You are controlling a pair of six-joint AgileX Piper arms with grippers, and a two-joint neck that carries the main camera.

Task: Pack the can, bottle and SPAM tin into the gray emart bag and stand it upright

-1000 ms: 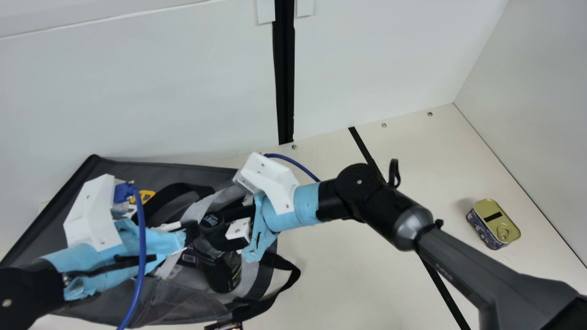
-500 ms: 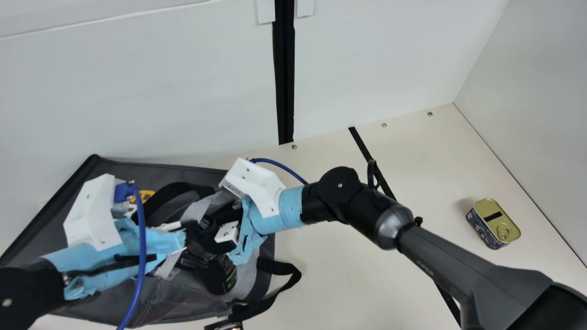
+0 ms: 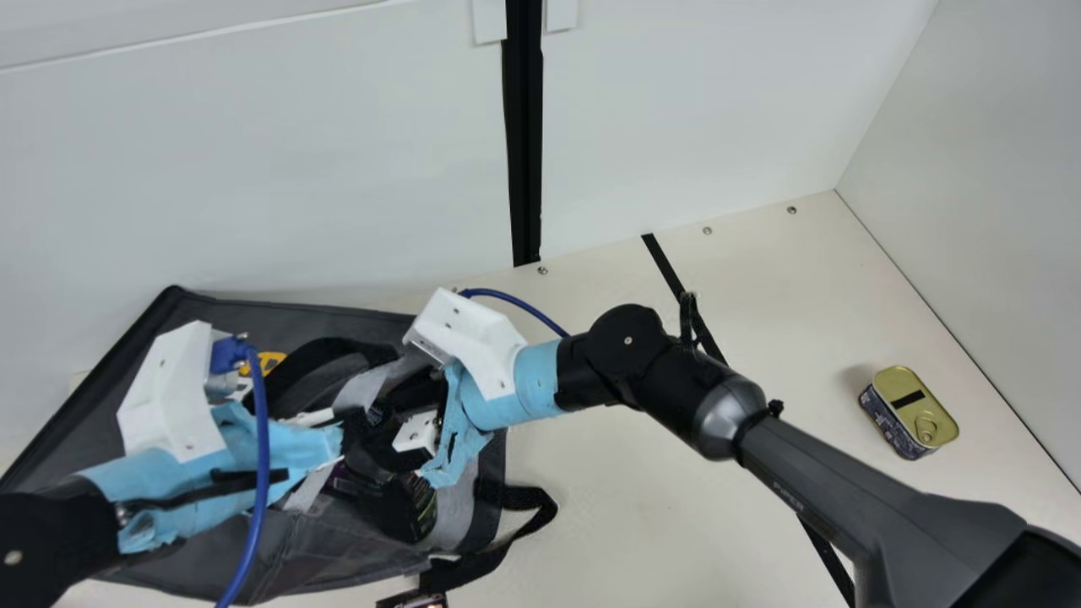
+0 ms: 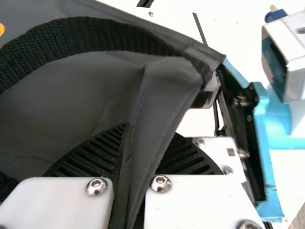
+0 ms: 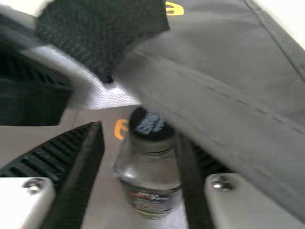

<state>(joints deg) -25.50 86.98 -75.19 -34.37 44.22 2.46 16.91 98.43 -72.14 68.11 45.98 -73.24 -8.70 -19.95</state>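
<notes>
The limp bag (image 4: 71, 90) is clamped by the left end effector (image 4: 148, 134); the right end effector (image 5: 139, 131) is spread around the bottle (image 5: 150, 174), apparently firm and slick, best gripped mid-body.

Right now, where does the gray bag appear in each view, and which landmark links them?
Main view: gray bag, spread across the lower left.
Left wrist view: the bag's fabric, a fold of it between the jaws.
Right wrist view: the bag's fabric, beside and behind the bottle.
Shared landmark: yellow print on the bag.
</notes>
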